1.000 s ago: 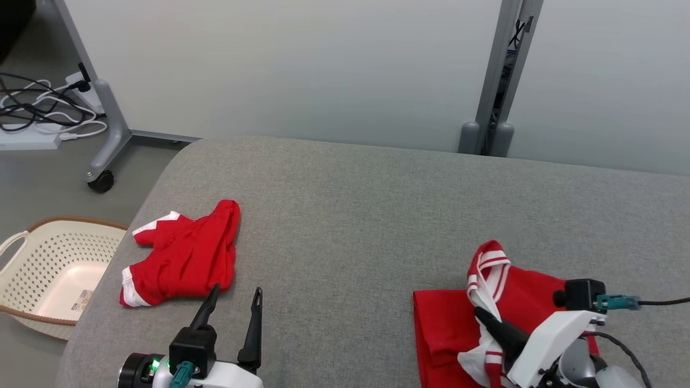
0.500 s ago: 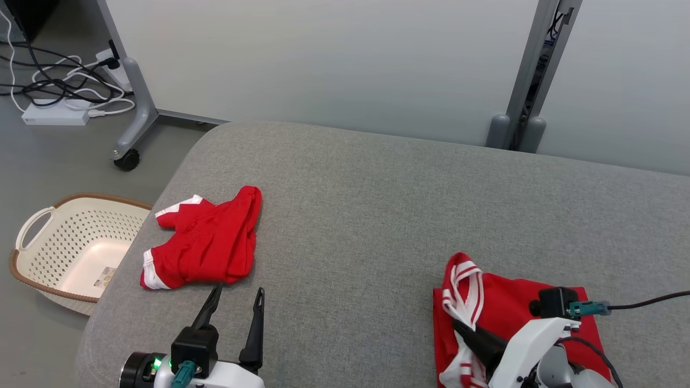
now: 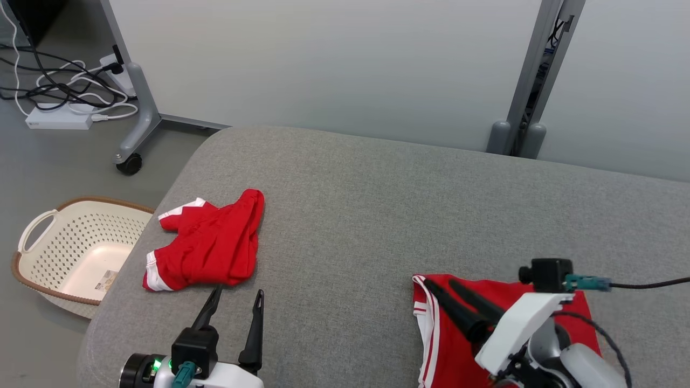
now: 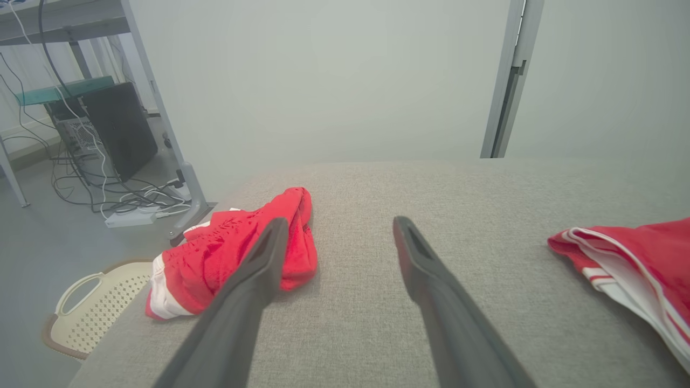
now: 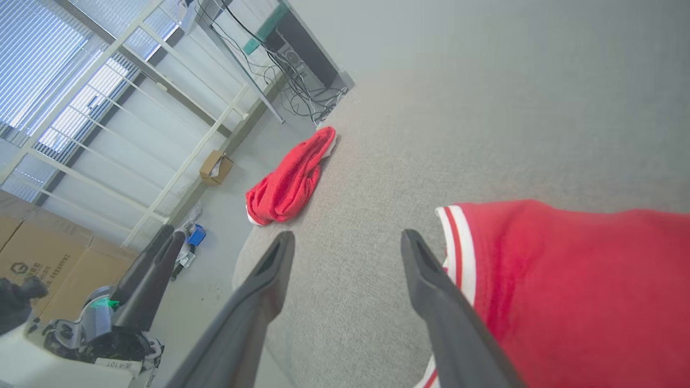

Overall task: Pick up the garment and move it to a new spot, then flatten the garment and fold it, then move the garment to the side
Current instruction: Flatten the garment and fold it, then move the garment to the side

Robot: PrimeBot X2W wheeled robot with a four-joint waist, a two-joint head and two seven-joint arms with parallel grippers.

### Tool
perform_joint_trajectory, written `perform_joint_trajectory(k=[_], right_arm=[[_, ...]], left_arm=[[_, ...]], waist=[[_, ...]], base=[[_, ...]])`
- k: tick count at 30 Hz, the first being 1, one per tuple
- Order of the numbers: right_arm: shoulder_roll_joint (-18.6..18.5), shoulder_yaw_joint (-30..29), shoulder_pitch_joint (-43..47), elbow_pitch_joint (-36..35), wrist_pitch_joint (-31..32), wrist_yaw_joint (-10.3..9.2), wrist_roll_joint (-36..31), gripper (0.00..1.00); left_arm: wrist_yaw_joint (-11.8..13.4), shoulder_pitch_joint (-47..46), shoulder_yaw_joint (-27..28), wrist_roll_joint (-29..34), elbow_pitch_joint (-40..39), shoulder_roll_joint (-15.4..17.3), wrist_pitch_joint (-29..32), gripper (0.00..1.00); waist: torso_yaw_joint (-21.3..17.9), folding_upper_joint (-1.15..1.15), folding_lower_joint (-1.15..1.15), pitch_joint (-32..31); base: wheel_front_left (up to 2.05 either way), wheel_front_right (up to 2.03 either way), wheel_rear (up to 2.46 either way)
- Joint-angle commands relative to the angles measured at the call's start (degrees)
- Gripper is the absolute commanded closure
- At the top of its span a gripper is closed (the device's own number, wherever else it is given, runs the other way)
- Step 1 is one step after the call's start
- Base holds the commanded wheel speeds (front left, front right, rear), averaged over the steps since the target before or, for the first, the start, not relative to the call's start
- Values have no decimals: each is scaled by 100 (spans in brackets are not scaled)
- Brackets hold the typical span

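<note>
Lift wide-open, empty right gripper (image 3: 439, 282) straight up clear of folded garment (image 3: 453, 361), well apart from basket (image 3: 70, 242), without snagging white trim (image 3: 426, 323); mind wide-open left gripper (image 3: 237, 291) by crumpled garment (image 3: 210, 245) near basket.

red garment (image 3: 450, 358) w/ wht stripes, grey surface (image 3: 377, 205)

Bright, even, diffuse indoor light. Soft faint shadow under the crumpled red-and-white fabric garment (image 4: 242, 248) on the grey fabric-covered table (image 4: 485, 194). Right wrist view: daylight through white slatted window blinds (image 5: 48, 48), slightly blown out, straight lines bend near edges. Head view sharp, plain pale grey wall (image 4: 323, 81) hazy in left wrist view
</note>
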Motion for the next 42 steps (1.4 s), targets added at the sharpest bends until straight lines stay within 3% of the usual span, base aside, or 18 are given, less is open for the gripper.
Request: perform_joint_trajectory(k=[1, 4, 12, 16, 22, 30, 42], right_arm=[[-91, -59, -70, -36, -92, 1, -12, 0], [-333, -263, -238, -192, -730, 1, -373, 0], [-916, -1043, -206, -71, -2344, 1, -2396, 0], [-748, -2013, 179, -297, -2520, 0, -3352, 0], [1, -3357, 1070, -1139, -2525, 1, -4373, 0], [639, -3776, 1845, -1617, -2527, 1, -4957, 0], [853, -3781, 2063, -1601, -2528, 1, -4982, 0]], left_arm=[[-21, -94, 20, 5, -13, 18, -21, 0], [-4, -103, 76, 28, -55, 19, -21, 0], [4, -68, 189, 70, -354, 17, -21, 0], [19, 8, 248, 97, -622, 19, -21, 0], [49, 140, 339, 42, -967, 16, -21, 0], [37, 379, 457, 18, -1309, 19, -21, 0], [-56, 464, 443, 36, -1300, 18, -21, 0]], waist=[[-9, 0, 0, -7], [-76, 0, 0, -44], [-286, 0, 0, -150], [-407, 0, 0, -204], [-586, 0, 0, -236], [-759, 0, 0, -235], [-803, 0, 0, -214]], base=[[0, 0, 0], [0, 0, 0], [0, 0, 0], [0, 0, 0], [0, 0, 0], [0, 0, 0], [0, 0, 0]])
